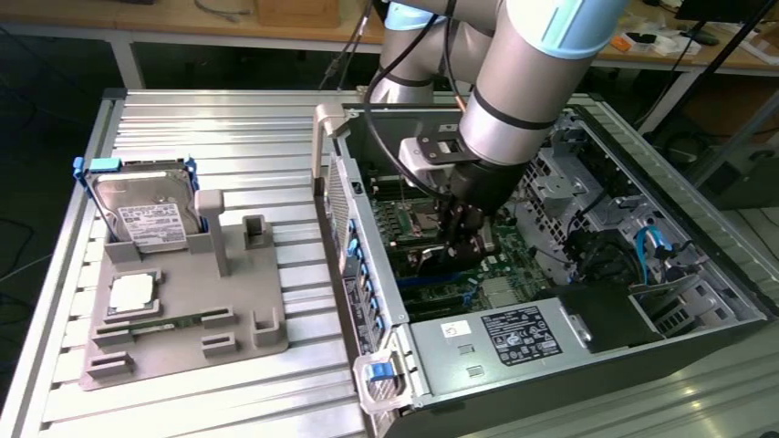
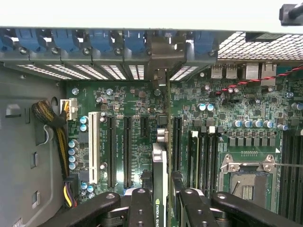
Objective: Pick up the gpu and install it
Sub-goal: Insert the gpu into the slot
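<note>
My gripper (image 1: 454,239) reaches down inside the open computer case (image 1: 487,342), over the green motherboard (image 1: 420,219). In the wrist view, the gripper (image 2: 161,208) is shut on the gpu (image 2: 160,175), which I see edge-on as a thin card with a labelled top edge between the two black fingers (image 2: 141,208). The card runs in line with the long expansion slots (image 2: 127,146). Its silver bracket end (image 2: 160,78) sits at the case's rear wall of blue slot clips (image 2: 118,42). I cannot tell whether the card's lower edge touches a slot.
A grey fixture (image 1: 182,315) on the exterior view's left holds a silver hard drive in a blue frame (image 1: 144,217) and a square chip (image 1: 131,292). Beside the card are memory slots (image 2: 201,156), a CPU socket (image 2: 246,182) and a yellow-black cable bundle (image 2: 56,135).
</note>
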### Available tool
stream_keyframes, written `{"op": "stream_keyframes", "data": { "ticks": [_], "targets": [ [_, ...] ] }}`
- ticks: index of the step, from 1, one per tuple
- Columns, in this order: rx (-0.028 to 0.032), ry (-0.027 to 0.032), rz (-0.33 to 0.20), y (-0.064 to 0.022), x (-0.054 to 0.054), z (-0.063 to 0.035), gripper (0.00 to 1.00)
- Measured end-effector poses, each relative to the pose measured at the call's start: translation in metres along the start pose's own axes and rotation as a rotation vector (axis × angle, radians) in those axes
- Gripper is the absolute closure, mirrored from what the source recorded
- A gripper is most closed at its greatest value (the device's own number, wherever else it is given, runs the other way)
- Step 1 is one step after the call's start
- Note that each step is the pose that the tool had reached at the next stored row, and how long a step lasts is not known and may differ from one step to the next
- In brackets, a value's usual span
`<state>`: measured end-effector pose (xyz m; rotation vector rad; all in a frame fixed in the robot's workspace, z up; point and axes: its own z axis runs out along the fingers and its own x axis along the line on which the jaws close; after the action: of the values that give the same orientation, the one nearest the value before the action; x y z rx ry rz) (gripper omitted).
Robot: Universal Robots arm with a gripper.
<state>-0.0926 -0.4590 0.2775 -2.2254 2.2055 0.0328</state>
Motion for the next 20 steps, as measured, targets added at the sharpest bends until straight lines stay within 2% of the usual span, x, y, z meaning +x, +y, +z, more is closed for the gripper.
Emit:
{"op": "stream_keyframes", "data": {
  "ticks": [4, 7, 15, 20],
  "targets": [
    [-0.0001, -0.0001, 0.000, -0.0006, 0.000, 0.0000, 0.73],
    [0.0000, -0.0001, 0.000, -0.0055, 0.000, 0.0000, 0.73],
    [0.0001, -0.0001, 0.000, -0.0111, 0.000, -0.0001, 0.73],
    [0.0001, -0.0001, 0.003, -0.0112, 0.000, 0.0000, 0.73]
  ]
}}
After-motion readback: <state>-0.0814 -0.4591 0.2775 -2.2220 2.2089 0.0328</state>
